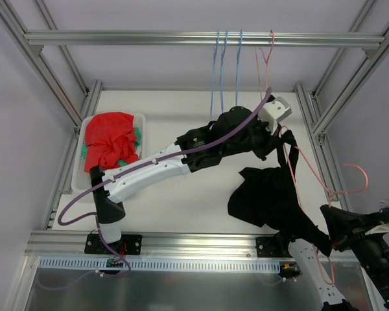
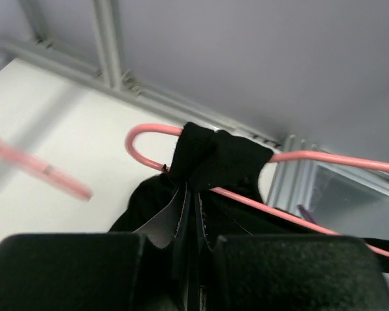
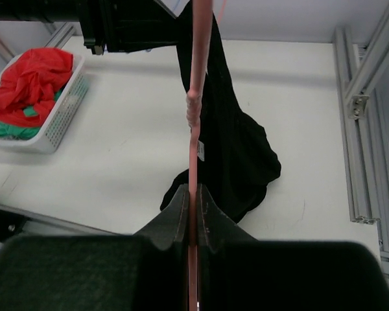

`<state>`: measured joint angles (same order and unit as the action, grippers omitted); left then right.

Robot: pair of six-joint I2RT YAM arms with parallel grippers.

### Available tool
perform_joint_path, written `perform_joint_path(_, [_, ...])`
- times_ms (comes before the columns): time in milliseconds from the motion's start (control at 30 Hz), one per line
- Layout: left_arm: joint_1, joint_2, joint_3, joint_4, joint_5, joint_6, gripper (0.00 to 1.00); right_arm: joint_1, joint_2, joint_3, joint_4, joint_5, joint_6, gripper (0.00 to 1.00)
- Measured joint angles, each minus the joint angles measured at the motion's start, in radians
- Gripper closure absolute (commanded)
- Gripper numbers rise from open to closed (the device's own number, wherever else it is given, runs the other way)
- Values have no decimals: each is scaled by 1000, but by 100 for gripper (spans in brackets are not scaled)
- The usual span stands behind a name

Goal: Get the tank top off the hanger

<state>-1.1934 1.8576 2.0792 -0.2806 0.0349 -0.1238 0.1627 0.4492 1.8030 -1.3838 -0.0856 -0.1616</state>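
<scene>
A black tank top (image 1: 266, 194) hangs from a pink wire hanger (image 1: 311, 175) over the right side of the table. My left gripper (image 1: 262, 139) is shut on the top's black strap (image 2: 217, 159), which lies over the hanger's bend (image 2: 139, 133). My right gripper (image 1: 330, 227) is shut on the pink hanger (image 3: 196, 116) near the table's front right corner. In the right wrist view the black top (image 3: 236, 152) droops down onto the table beyond my fingers.
A white basket (image 1: 84, 133) with red and green clothes (image 1: 110, 139) stands at the left; it also shows in the right wrist view (image 3: 55, 126). Blue hangers (image 1: 223, 65) and a pink hanger (image 1: 264, 55) hang from the back rail. Frame posts stand at the right.
</scene>
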Motion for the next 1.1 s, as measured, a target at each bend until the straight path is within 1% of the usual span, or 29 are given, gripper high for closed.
perform_joint_path(100, [-19,-119,-179,5,-187,-27,100,50,0,-39,-1,-51,-29,100])
perform_joint_path(200, [-32,-265,-357,9,-388,-72,100,154,0,-80,-1,-117,-67,100])
perform_joint_path(333, [-37,-471,-532,11,-569,-126,100,269,0,-100,0,-218,-121,100])
perform_joint_path(467, [-37,-678,-670,22,-638,-158,100,340,6,-76,0,-340,-166,100])
perform_joint_path(533, [-37,-781,-751,37,-641,-173,100,350,14,-57,9,-393,-182,100])
perform_joint_path(600, [-37,-870,-838,38,-622,-184,100,350,14,-83,71,-441,-180,100])
perform_joint_path(633, [-37,-913,-883,46,-601,-187,100,349,10,-121,138,-459,-161,100])
perform_joint_path(700, [-37,-981,-975,57,-531,-183,100,348,-9,-270,365,-483,-87,100])
perform_joint_path(800, [-36,-1062,-1136,113,-325,-150,100,348,-19,-541,748,-494,66,100])
perform_joint_path(900, [-37,-1074,-1258,152,-136,-150,100,346,49,-742,1126,-470,225,100])
perform_joint_path(1000, [-37,-1055,-1392,233,4,-173,100,346,150,-825,1468,-416,348,100])
perform_joint_path(1067, [-37,-1054,-1468,289,43,-193,100,346,205,-848,1653,-357,404,100])
perform_joint_path(1100, [-37,-1054,-1501,309,48,-206,100,346,217,-851,1711,-322,416,100])
